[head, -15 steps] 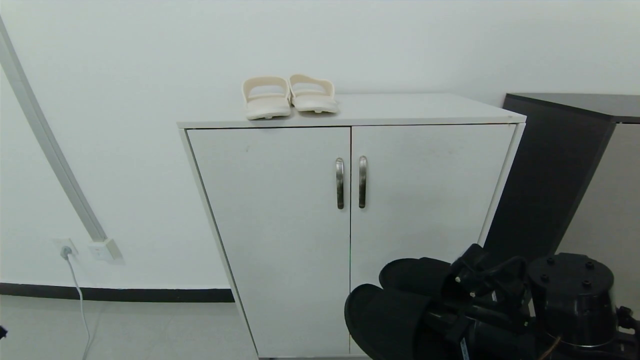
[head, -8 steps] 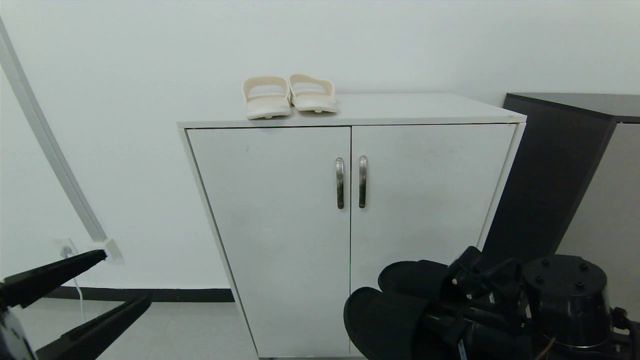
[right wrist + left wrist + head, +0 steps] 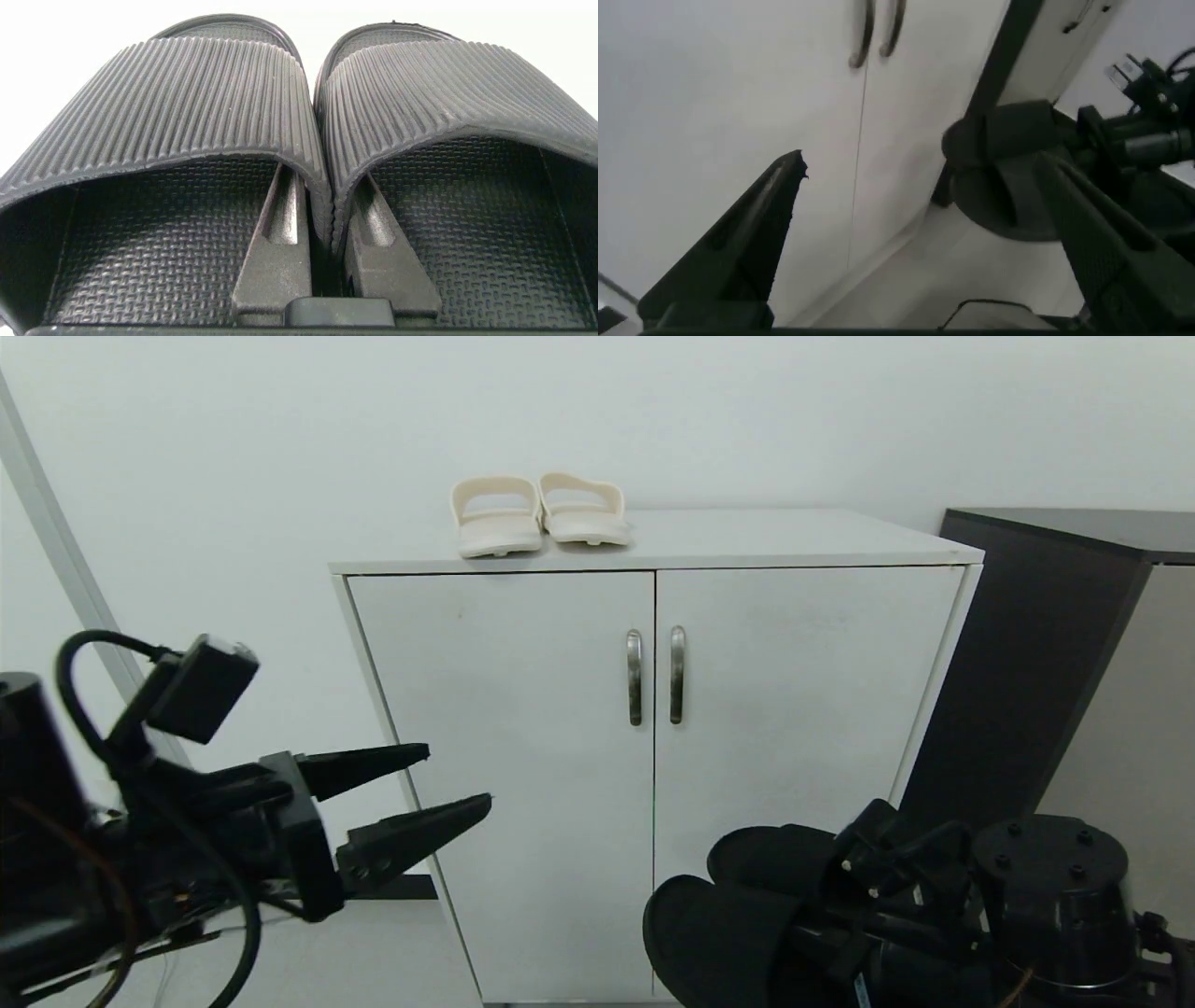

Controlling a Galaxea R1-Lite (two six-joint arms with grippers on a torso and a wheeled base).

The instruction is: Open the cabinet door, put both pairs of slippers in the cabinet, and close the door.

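Observation:
The white cabinet has both doors shut, with two metal handles side by side at the middle seam. A cream pair of slippers rests on its top, near the left. My left gripper is open, in front of the left door's lower part and left of the handles. In the left wrist view its fingers spread wide, with the handles beyond. My right gripper is shut on the black pair of slippers, pinching the two inner straps together, low before the right door.
A dark cabinet stands right against the white one. A grey conduit runs down the wall on the left. Bare floor lies in front of the left door.
My left arm has risen from the lower left and moved right toward the left door, its gripper open. The right gripper with the black slippers has barely moved.

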